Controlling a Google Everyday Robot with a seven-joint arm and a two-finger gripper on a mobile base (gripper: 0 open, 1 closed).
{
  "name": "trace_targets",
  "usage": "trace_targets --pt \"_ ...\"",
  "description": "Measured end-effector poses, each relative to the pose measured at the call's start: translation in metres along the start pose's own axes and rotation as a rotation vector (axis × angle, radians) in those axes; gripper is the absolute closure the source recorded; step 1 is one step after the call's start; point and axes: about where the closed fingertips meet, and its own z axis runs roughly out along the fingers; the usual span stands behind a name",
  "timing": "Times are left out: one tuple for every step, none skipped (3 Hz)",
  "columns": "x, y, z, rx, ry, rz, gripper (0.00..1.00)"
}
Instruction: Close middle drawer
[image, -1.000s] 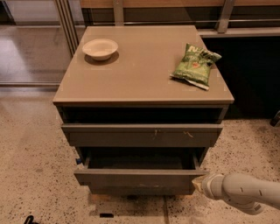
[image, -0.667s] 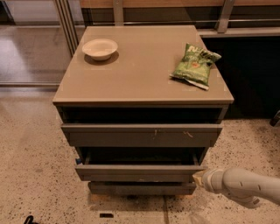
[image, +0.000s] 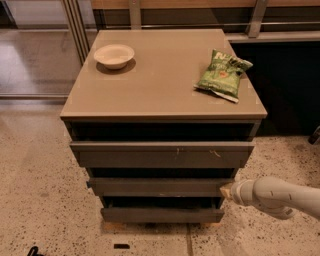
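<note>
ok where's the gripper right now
In the camera view the gripper is low on the right, at the right end of the middle drawer, just below the scratched top drawer.

Light: we judge it moderate, overhead.
Glare: sheen on floor (image: 35, 60), upper left.
Shadow: we see black above middle drawer (image: 155, 187).
Gripper (image: 227, 191): pale, at its right end.

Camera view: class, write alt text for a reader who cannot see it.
The robot's pincer is at the right end of the middle drawer front, low on a grey-brown cabinet. A bowl and a green snack bag lie on top.
</note>
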Motion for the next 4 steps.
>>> trace_targets --pt "0.000 -0.002 0.002 -0.005 0.004 0.004 1.00" --pt "0.008 -0.001 0.008 -0.022 0.021 0.017 1.00" --pt "0.032 0.011 -0.005 -0.022 0.031 0.060 1.00" --pt "0.052 0.027 -0.028 0.003 0.020 0.087 1.00"
